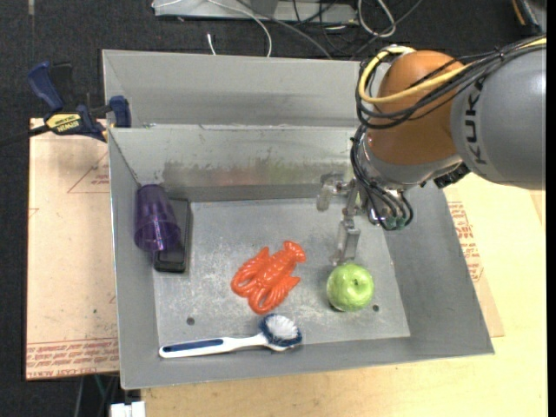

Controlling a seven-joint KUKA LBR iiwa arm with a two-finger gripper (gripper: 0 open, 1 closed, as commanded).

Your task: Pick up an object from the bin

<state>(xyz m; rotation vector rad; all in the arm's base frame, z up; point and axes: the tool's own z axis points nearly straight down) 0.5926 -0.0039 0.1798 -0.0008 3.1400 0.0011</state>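
Observation:
My gripper (pixel 346 247) hangs in the right part of the bin, its tip just above and slightly left of a green apple (pixel 351 287), which rests on the floor near the front right. An orange plastic lobster (pixel 269 276) lies to the left of the apple, a short way from the gripper. Nothing shows in the gripper's grasp.
A blue and white brush (pixel 230 341) lies along the front wall, its bristle head next to the lobster. At the left wall a purple ribbed cup (pixel 154 217) lies on its side against a black block (pixel 175 239). The arm's orange cover and cables hang over the bin's right rear corner.

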